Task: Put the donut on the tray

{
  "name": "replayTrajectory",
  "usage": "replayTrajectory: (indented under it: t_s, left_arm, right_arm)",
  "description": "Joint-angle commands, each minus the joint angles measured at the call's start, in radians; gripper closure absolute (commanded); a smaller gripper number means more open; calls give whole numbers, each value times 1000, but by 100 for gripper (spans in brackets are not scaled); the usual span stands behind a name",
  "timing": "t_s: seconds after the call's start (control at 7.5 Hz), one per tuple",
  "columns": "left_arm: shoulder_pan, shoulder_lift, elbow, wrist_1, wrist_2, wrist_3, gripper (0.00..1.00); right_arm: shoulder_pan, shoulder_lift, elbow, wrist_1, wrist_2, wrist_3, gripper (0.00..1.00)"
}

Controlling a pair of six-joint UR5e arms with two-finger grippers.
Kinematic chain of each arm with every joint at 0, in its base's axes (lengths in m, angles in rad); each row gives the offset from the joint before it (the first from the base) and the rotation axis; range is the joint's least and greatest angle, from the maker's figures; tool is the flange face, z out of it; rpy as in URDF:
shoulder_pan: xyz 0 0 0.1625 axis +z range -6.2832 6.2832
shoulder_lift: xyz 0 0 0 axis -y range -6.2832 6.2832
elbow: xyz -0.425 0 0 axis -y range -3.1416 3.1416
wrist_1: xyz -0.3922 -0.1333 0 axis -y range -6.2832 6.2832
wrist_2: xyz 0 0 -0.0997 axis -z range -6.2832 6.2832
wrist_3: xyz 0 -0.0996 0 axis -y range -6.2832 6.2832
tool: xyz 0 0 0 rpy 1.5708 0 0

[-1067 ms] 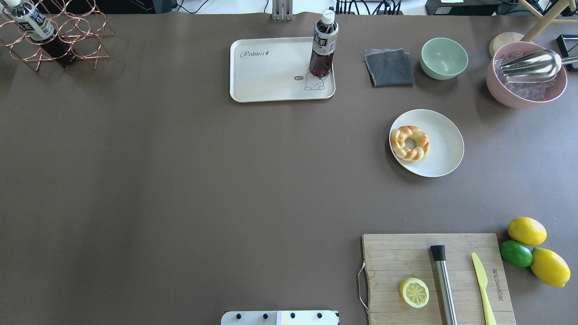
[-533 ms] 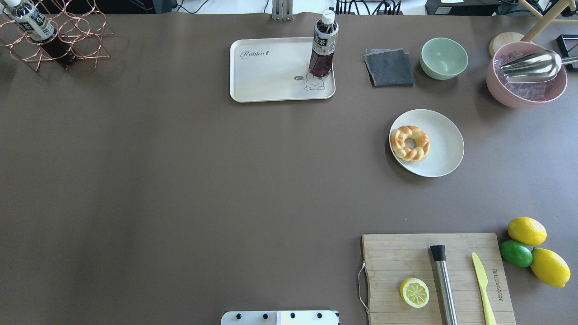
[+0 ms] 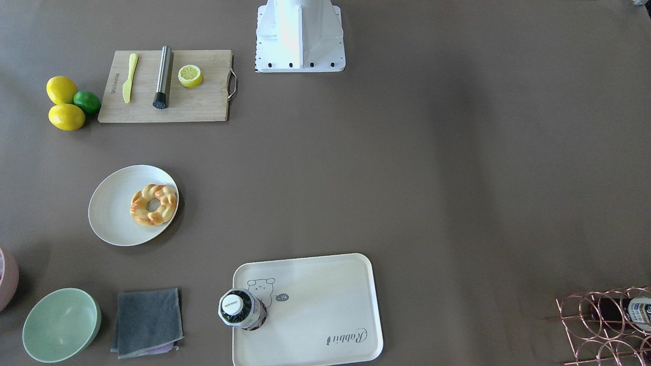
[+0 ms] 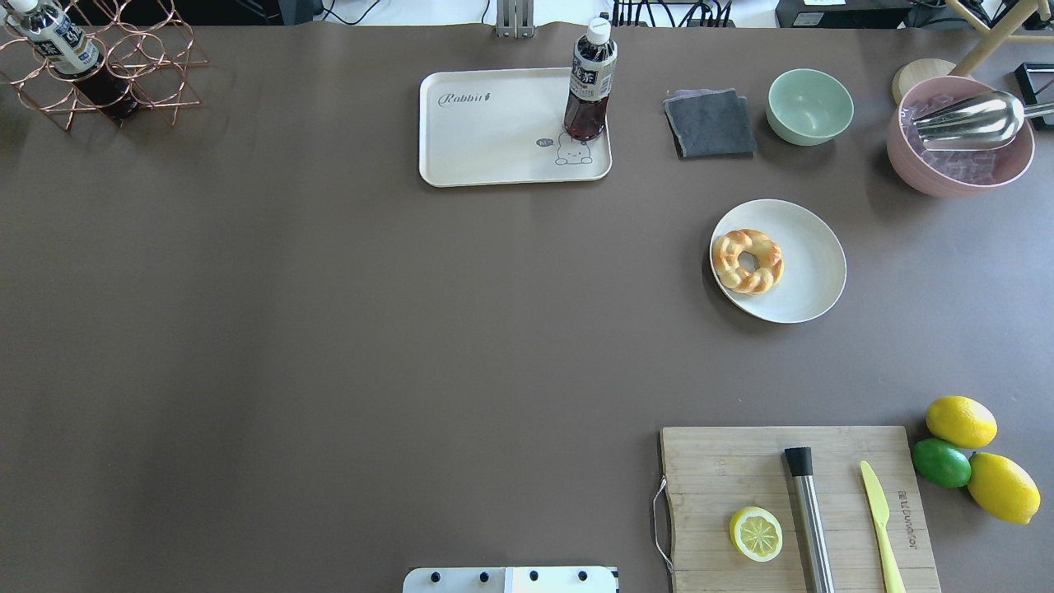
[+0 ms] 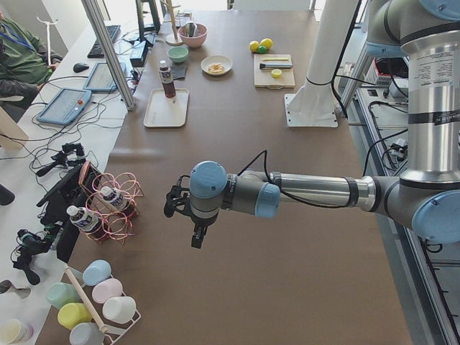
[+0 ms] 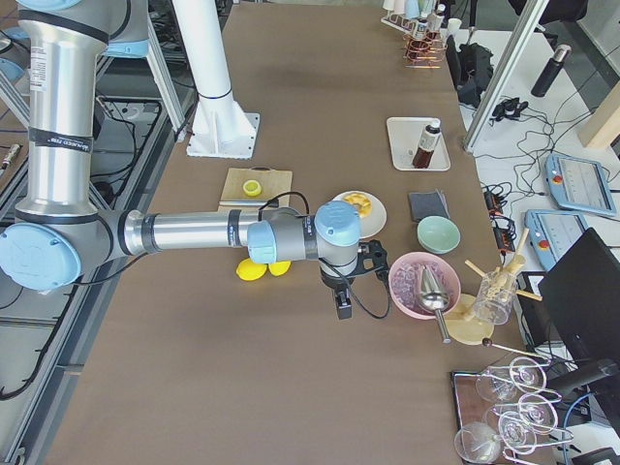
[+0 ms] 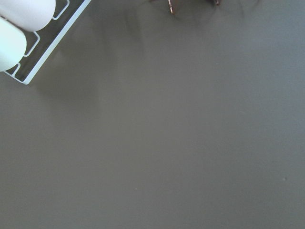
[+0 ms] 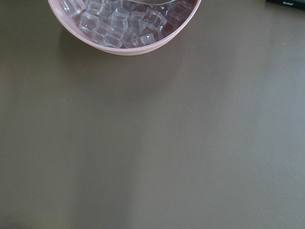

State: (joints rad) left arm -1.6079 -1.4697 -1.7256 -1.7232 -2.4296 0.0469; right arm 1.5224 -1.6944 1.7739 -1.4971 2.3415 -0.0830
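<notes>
The donut [image 4: 748,262] is a golden twisted ring lying on the left part of a round off-white plate [image 4: 811,263]. It also shows in the front-facing view [image 3: 153,204]. The cream tray [image 4: 494,140] with the bear drawing lies at the far middle of the table, apart from the plate, and also shows in the front-facing view [image 3: 325,295]. My left gripper [image 5: 195,238] shows only in the exterior left view, far from the donut. My right gripper [image 6: 343,308] shows in the exterior right view, beside the pink bowl. I cannot tell whether either is open or shut.
A dark drink bottle [image 4: 589,82] stands on the tray's right side. A grey cloth [image 4: 710,123], a green bowl [image 4: 810,105] and a pink bowl of ice [image 4: 959,140] lie at the far right. A cutting board [image 4: 799,506] with a lemon slice sits near right. A wire rack [image 4: 99,66] stands far left.
</notes>
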Motion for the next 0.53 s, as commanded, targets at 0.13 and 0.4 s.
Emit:
replayTrajectory:
  t_s: [0.13, 0.4]
  left_arm:
    - [9, -73, 43, -59, -57, -5, 0]
    - [49, -124, 41, -64, -57, -112, 0]
  right_arm:
    - [-88, 79, -1, 0, -2, 154, 0]
    - [-177, 136, -5, 1, -4, 273, 0]
